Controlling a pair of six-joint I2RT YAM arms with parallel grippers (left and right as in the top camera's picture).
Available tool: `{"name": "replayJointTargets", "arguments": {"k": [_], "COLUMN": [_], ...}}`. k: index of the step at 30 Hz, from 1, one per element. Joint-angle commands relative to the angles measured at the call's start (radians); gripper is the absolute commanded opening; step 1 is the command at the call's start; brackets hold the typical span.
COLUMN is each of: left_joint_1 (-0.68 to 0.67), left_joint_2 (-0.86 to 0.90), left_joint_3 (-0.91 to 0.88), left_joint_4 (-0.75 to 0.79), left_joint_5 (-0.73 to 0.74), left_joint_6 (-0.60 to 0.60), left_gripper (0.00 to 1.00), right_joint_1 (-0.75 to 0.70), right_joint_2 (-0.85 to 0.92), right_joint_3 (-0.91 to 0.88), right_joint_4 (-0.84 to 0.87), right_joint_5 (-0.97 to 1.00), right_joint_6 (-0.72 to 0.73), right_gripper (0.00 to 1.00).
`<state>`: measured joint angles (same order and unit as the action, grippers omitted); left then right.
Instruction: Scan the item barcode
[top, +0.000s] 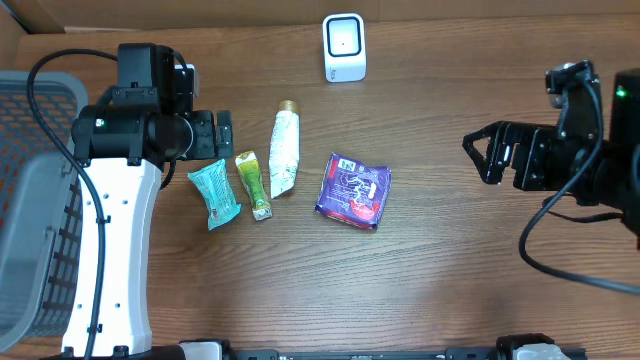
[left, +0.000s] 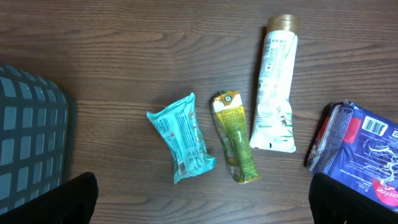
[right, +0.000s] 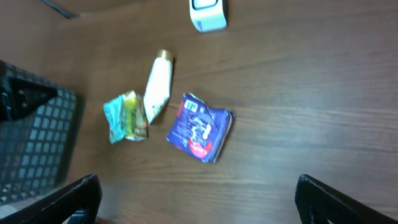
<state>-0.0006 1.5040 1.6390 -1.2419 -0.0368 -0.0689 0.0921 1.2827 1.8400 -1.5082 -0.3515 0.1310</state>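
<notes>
progress: nothing picked or scanned yet – whole job left | left pincer (top: 224, 135): open, empty | right pincer (top: 479, 158): open, empty | teal packet (top: 214, 194): well below left pincer | scanner (top: 344, 47): well apart from both

The white-shelled left arm (top: 110, 250) runs up from the near edge to a black wrist, where the left hand (top: 224, 135) points right with its jaws spread wide and nothing between them. Opposite, the black right arm (top: 590, 165) reaches in from the right side, and the right hand (top: 480, 153) points left, its jaws likewise parted and empty. In the wrist views, the left fingertips (left: 71, 199) and the right fingertips (right: 68, 200) show only as dark shapes at the lower corners, set far apart.
</notes>
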Motion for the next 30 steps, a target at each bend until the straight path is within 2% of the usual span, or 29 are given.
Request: {"name": "replayJointTargets", "arguments": {"k": [1,11,22,30], "left_joint_1": [0.000,0.000,0.000,0.000], "left_joint_2": [0.006,0.006,0.006,0.006], "left_joint_3": [0.012,0.012,0.012,0.012], "left_joint_4": [0.000,0.000,0.000,0.000], "left_joint_5": [0.011,0.011,0.011,0.011], "left_joint_6": [0.002,0.002,0.002,0.002], "left_gripper": [1.00,1.00,1.00,1.00], "right_joint_1": [-0.003,0.005,0.027,0.027], "right_joint_2": [0.018,0.122,0.211,0.211], "right_joint_3": [0.019,-0.026,-0.235,-0.404], "right_joint_4": [0.003,0.002,0.068,0.217], "right_joint_5": [-0.005,-0.077,-0.093,-0.187], "right_joint_6": [-0.031,-0.039,-0.038,-0.027], "right_gripper": [1.00,1.00,1.00,1.00]}}
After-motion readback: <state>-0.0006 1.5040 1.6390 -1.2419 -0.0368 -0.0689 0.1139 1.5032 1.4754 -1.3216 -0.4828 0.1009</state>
